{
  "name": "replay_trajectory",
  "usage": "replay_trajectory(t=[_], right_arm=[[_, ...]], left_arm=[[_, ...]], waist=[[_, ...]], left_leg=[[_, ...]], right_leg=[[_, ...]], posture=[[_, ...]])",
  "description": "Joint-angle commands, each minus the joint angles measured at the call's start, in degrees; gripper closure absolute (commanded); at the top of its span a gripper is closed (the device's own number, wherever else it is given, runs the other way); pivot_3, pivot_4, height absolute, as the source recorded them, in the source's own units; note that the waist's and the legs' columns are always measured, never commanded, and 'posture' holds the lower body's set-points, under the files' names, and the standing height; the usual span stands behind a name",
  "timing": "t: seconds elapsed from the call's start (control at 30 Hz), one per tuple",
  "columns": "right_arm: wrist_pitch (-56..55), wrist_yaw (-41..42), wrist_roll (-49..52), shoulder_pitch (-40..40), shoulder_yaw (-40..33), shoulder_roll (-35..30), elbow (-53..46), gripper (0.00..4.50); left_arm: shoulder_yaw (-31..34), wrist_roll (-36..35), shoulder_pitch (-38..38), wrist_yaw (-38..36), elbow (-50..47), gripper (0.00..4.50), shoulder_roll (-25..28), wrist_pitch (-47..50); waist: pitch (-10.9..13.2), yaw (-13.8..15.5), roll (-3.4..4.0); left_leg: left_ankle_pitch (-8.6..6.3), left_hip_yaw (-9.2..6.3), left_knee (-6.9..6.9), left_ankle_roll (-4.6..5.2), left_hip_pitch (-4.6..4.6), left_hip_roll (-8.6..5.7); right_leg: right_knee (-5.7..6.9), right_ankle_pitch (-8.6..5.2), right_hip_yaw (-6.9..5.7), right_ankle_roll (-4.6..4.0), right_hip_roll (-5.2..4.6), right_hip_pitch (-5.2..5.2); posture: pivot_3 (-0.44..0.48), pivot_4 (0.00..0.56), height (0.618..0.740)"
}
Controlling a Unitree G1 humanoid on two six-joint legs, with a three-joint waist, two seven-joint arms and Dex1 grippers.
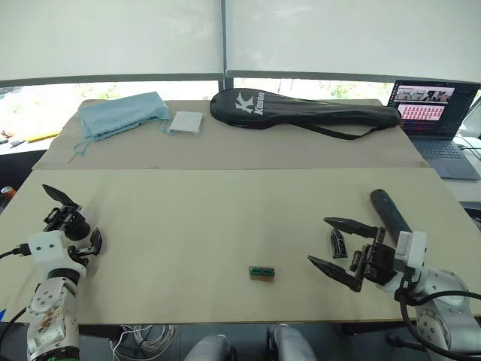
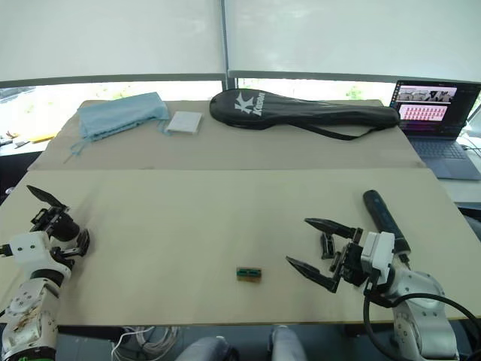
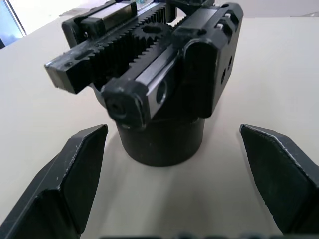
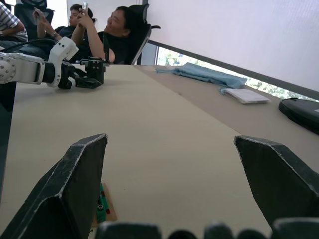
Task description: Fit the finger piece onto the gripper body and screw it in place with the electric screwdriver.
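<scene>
The gripper body (image 3: 164, 94), a black block on a round base with toothed rails on top, stands at the table's left side. My left gripper (image 1: 70, 215) is open, with one finger on either side of the body and a gap to each. The finger piece (image 1: 336, 242), a small black wedge, lies on the table at the right, below my open right gripper (image 1: 340, 249). The electric screwdriver (image 1: 389, 212) lies flat just behind the right gripper, untouched.
A small green block (image 1: 261, 272) lies near the front edge, left of the right gripper. At the back are a black racket bag (image 1: 301, 111), a blue cloth (image 1: 120, 114), a white pad (image 1: 186, 122) and a laptop (image 1: 432, 113). People (image 4: 107, 30) sit beyond the table's left end.
</scene>
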Motion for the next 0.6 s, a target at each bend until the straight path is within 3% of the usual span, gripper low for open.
replay_trajectory(t=[0.03,0.27,0.37,0.47,0.6], right_arm=[[-1.8,-0.6,0.1,0.4,-1.7,-0.5,-2.1,0.02],[-2.4,-1.7,-0.7,2.8,-2.2,-0.6,-3.1,0.02],[-2.4,-1.9,-0.5,3.4,-2.5,-0.9,-3.5,0.00],[-2.3,-1.9,-0.3,3.4,-2.6,-1.4,-3.5,0.00],[-2.1,-1.3,0.1,3.3,-2.8,-2.1,-3.2,0.00]], left_arm=[[-0.9,1.5,-2.1,0.4,4.5,0.00,1.3,-1.9],[-2.1,2.4,-4.6,-1.2,13.1,0.00,3.3,-4.0],[-2.5,2.4,-4.8,-1.9,14.8,0.83,3.8,-4.7],[-1.9,1.0,-3.9,-3.3,14.2,2.16,3.7,-6.0],[-0.3,-3.7,-1.5,-6.8,7.7,2.16,1.9,-7.7]], waist=[[0.0,0.1,0.02],[-0.2,0.1,0.36],[-0.3,0.0,0.53],[-0.3,0.0,0.57],[-0.3,-0.5,0.55]], left_leg=[[0.01,0.00,0.00,-0.03,0.00,0.00],[0.03,0.00,-0.01,-0.05,0.06,0.00],[0.06,0.00,-0.01,-0.11,0.10,0.00],[0.07,0.00,-0.01,-0.12,0.12,0.01],[0.06,0.01,-0.01,-0.09,0.11,0.00]], right_leg=[[0.02,0.00,0.01,0.00,0.00,-0.01],[0.17,-0.01,0.07,0.00,-0.01,-0.01],[0.23,-0.02,0.09,0.01,-0.01,0.00],[0.27,-0.03,0.12,0.02,-0.01,0.00],[0.25,-0.03,0.15,0.02,-0.01,-0.01]], posture=[[0.000,0.150,0.740],[0.000,0.150,0.740],[0.000,0.150,0.740],[0.000,0.150,0.740],[0.000,0.150,0.740]])
